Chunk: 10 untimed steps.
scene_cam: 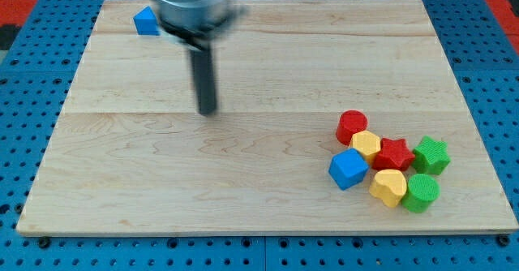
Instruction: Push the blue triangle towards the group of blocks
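Up in the frame's upper left, the small blue triangle block [146, 20] sat near the wooden board's [243, 182] top edge. My tip [208, 111] was below and right of it, not touching. Lower right held the cluster: red cylinder [352, 126], yellow hexagon [366, 145], red star [395, 153], green star [431, 155], blue cube [349, 169], yellow heart [389, 187], green cylinder [421, 192].

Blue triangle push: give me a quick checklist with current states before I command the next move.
1. Blue triangle located, view's top left: ok.
2. Target group located, view's bottom right: red cylinder, yellow block, red star, green star, blue cube, yellow heart, green cylinder: ok.
3. My tip behind the triangle for a push toward the group: not ok; it sits to the triangle's lower right, on the group's side.
4. Tip touching any block: no, ok.
5. Path from triangle to group free of blocks: ok.
6. Triangle's right edge visible: cannot tell; the arm covers it.
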Motion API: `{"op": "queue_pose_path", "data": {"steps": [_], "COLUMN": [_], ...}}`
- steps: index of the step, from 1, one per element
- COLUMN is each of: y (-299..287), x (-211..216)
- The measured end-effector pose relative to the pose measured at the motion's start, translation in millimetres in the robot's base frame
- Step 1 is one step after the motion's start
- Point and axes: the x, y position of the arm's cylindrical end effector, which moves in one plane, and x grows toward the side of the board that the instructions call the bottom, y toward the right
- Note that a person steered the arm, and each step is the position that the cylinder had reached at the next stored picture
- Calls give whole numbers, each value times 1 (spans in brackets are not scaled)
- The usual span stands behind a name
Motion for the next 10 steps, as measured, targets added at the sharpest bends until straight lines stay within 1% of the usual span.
{"op": "queue_pose_path", "data": {"steps": [1, 2, 3, 4, 5, 6, 7, 8, 9, 10], "y": [-69, -134, -120, -5, 98, 88, 38, -30, 59, 16], "x": [-88, -106, -182, -132, -58, -104, -146, -88, -23, -26]}}
